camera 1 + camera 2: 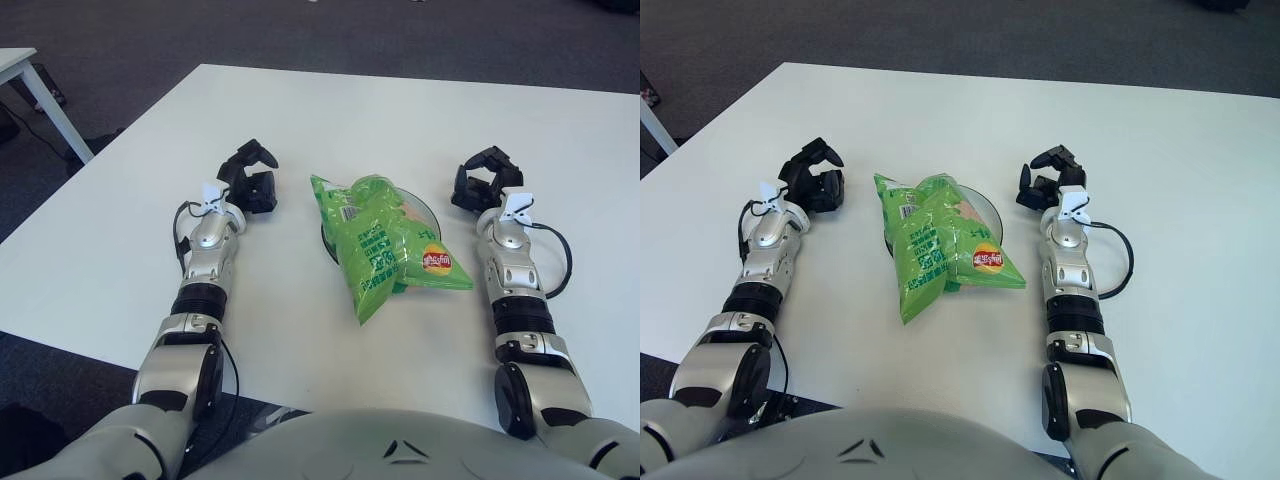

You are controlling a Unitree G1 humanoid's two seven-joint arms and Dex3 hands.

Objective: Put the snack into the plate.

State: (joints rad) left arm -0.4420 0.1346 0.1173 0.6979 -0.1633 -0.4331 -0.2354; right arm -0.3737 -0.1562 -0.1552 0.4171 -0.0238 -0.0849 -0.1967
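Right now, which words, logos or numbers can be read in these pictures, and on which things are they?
Chip bag: a round red and yellow logo; its word is too small to read.
Chip bag: white print and a white label near the top, too blurred to read.
Nothing else carries text.

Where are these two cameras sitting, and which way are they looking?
Left eye view: on the robot's head, looking forward and down at the white table; both forearms show, left hand and right hand either side of the green snack bag.
Right eye view: same head, slightly to the right, same downward look, same arms.
Shared: the bag lying over the plate, both hands holding nothing.
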